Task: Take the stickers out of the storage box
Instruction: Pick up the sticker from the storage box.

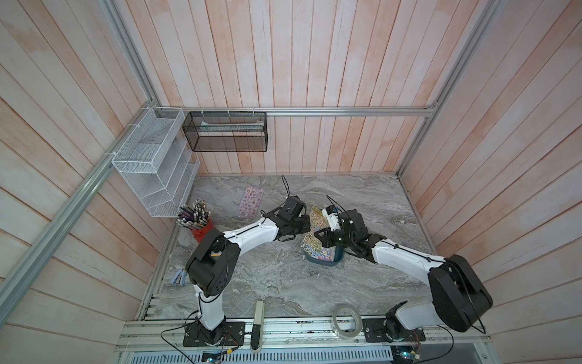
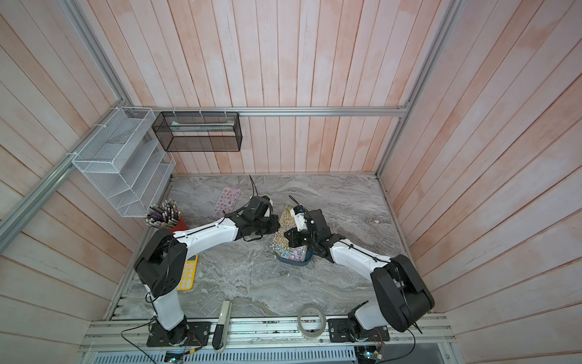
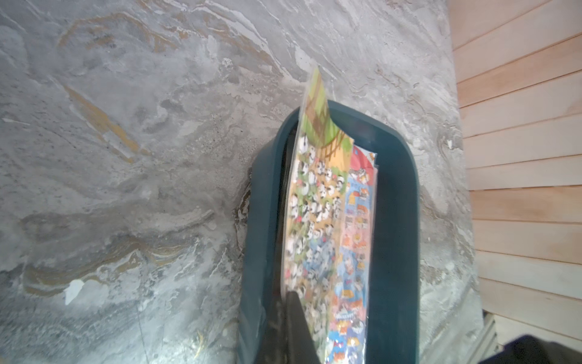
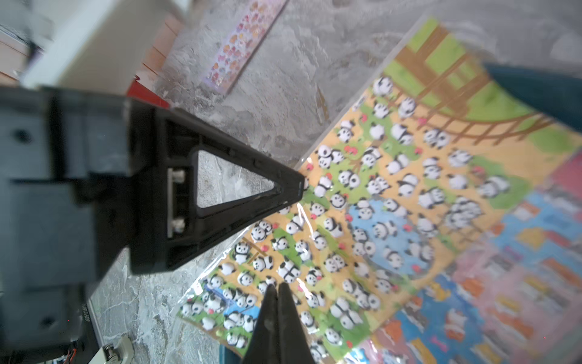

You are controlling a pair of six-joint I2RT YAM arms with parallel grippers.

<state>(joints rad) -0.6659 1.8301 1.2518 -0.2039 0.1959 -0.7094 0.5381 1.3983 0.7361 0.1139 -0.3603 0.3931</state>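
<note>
Marble tabletop (image 1: pixel 283 283); stickers (image 4: pixel 393 205) in left tool (image 4: pixel 297 186)

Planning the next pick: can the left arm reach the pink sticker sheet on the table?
Probably yes: the pink sticker sheet lies uncovered near the left hand, though that hand grips the panda sheet.

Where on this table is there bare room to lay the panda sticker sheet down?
Widest bare patch: the marble between the storage box and the tape roll at the near edge. Also free: the far right corner beyond the right arm. Crowded: the left side, with the pink sheet, pencil cup and yellow stencil.
</note>
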